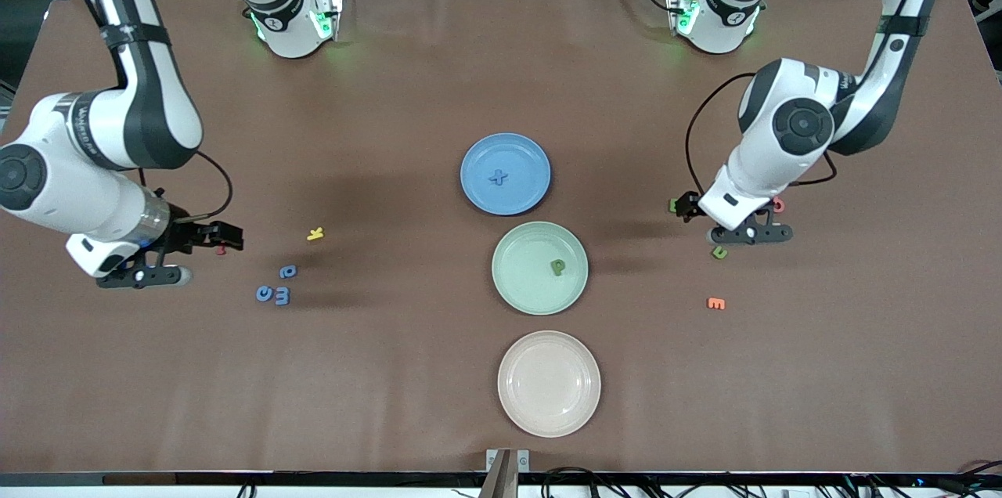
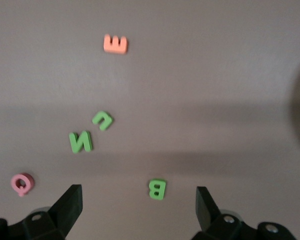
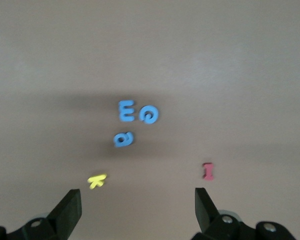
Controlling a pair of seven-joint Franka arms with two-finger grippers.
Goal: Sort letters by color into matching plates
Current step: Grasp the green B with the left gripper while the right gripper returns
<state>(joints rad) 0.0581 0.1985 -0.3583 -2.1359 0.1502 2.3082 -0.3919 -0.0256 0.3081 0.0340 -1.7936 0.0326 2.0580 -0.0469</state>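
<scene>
The blue plate (image 1: pixel 526 153) holds one blue letter (image 1: pixel 499 177). The mint green plate (image 1: pixel 520 286), nearer the front camera, holds a green P (image 1: pixel 557 268). My left gripper (image 1: pixel 687 208) is open and high over the table at the left arm's end, with a green B (image 2: pixel 157 189) below its fingers. A green N (image 2: pixel 80 142), a green U (image 2: pixel 102 120), an orange E (image 2: pixel 115 44) and a pink Q (image 2: pixel 22 183) lie close by. My right gripper (image 1: pixel 225 236) is open over bare table near a yellow K (image 3: pixel 97 180) and a red I (image 3: pixel 208 171). Three blue letters (image 3: pixel 126 110) lie together.
A cream-pink plate (image 1: pixel 517 412) sits nearest the front camera, in line with the other two plates. The brown table (image 1: pixel 391 91) stretches wide around them.
</scene>
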